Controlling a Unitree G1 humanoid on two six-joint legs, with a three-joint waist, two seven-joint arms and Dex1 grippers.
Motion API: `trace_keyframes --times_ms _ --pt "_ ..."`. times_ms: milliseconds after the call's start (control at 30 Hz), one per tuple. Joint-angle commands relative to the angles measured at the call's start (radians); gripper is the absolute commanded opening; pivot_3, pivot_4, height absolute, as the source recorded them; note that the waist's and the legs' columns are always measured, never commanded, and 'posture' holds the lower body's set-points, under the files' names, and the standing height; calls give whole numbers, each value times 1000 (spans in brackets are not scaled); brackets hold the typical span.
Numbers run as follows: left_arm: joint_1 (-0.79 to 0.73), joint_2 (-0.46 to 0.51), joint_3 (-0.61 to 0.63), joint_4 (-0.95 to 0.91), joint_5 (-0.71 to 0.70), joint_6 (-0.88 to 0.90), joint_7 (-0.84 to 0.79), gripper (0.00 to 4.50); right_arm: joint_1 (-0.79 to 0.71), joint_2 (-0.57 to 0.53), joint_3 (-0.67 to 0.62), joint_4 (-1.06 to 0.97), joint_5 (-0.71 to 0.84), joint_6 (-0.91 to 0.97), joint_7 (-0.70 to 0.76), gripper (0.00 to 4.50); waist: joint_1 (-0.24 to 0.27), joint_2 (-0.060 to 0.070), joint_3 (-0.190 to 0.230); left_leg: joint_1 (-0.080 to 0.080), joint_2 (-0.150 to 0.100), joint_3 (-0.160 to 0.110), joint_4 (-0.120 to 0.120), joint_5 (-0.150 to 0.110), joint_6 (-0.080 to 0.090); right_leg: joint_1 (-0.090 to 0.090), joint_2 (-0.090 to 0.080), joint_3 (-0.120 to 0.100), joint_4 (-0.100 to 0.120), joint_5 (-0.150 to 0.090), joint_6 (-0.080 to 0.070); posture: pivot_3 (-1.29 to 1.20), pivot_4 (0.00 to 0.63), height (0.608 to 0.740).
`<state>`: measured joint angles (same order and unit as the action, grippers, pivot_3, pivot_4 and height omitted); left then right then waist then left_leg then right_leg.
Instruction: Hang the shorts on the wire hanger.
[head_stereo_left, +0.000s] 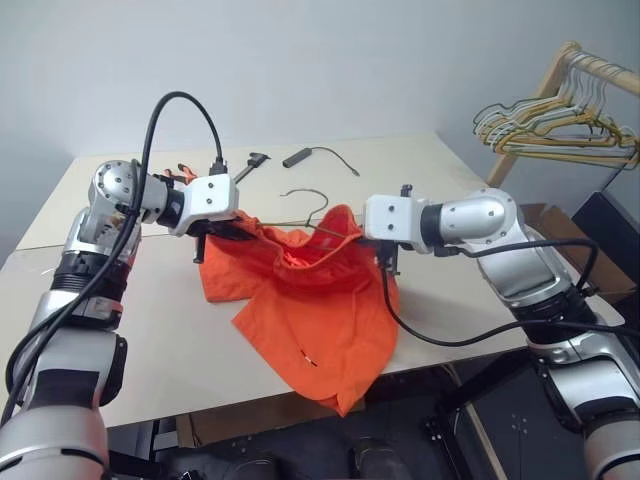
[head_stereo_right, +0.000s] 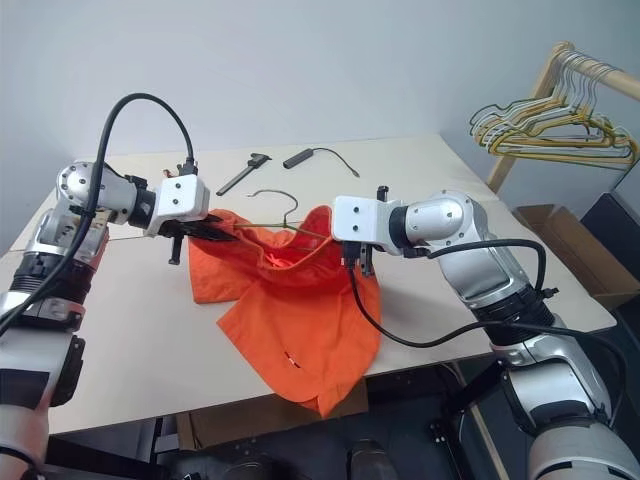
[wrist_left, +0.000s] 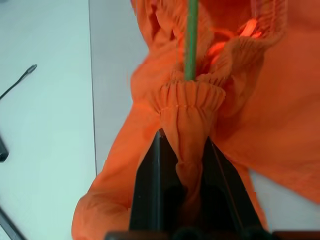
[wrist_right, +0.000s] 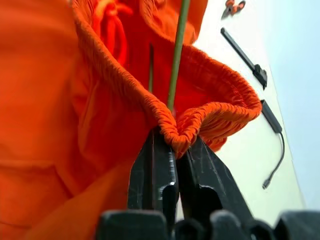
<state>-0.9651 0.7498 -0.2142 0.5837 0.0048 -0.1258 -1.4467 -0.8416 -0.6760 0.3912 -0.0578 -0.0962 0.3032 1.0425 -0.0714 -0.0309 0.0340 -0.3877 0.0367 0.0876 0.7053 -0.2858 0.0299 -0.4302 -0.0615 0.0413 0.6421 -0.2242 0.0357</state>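
Bright orange fabric shorts (head_stereo_left: 310, 310) with a gathered elastic waistband hung lifted above the pale wooden table (head_stereo_left: 120, 330), their legs draping over its near edge. The left gripper (wrist_left: 182, 150) was clenched on one bunch of waistband, and the right gripper (wrist_right: 176, 150) pinched the waistband's opposite side. The thin grey-gold wire hanger (head_stereo_left: 305, 205) ran between the grippers inside the waistband, its hook rising behind the cloth.
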Motion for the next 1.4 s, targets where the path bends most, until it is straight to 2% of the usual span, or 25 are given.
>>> trace_keyframes --times_ms 33,133,633,733,933,967,1133,1300,1400 --pt "-5 4 34 -36 -31 1 4 0 -6 -11 14 9 -70 -44 -19 1569 0 0 0 0 0 0 0 0 0 0 0 0 0 0 0 -61 0 740" --pt "-5 6 34 -33 -29 -4 12 0 0 0 6 21 -69 -17 -8 2627 -1 0 0 0 0 0 0 0 0 0 0 0 0 0 0 -64 0 740" --pt "-8 -10 56 -22 -83 -14 -13 0 -20 80 -82 79 65 167 18 2627 -6 0 0 0 0 0 0 0 0 0 0 0 0 0 0 -73 0 740" --pt "-8 -12 68 -25 -105 -19 -27 0 -16 84 -91 78 90 174 37 2122 -9 0 0 0 0 0 0 0 0 0 0 0 0 0 0 -74 0 740" --pt "-8 -6 74 -2 -104 -34 -30 0 -5 72 -111 60 134 182 51 132 -22 0 0 0 0 -1 0 0 0 0 0 0 0 0 0 -77 0 740" --pt "-8 -11 82 7 -116 -30 -33 0 -2 69 -113 60 135 169 49 21 -25 0 0 0 0 -1 0 0 0 0 0 0 0 0 0 -78 0 740" --pt "-27 -48 123 84 -145 -45 1 0 30 48 -122 59 131 81 42 21 -27 0 0 0 0 -1 0 0 0 0 0 0 1 0 0 -86 0 740" --pt "-58 -89 187 148 -198 -43 27 1561 49 39 -147 39 140 123 22 0 -30 0 0 0 0 -2 1 0 0 0 0 0 1 0 0 -99 0 740" --pt "-75 -82 237 156 -238 -4 39 2485 58 32 -182 10 161 182 9 0 -35 0 0 0 0 -2 1 0 0 0 0 0 1 0 0 -114 0 740"
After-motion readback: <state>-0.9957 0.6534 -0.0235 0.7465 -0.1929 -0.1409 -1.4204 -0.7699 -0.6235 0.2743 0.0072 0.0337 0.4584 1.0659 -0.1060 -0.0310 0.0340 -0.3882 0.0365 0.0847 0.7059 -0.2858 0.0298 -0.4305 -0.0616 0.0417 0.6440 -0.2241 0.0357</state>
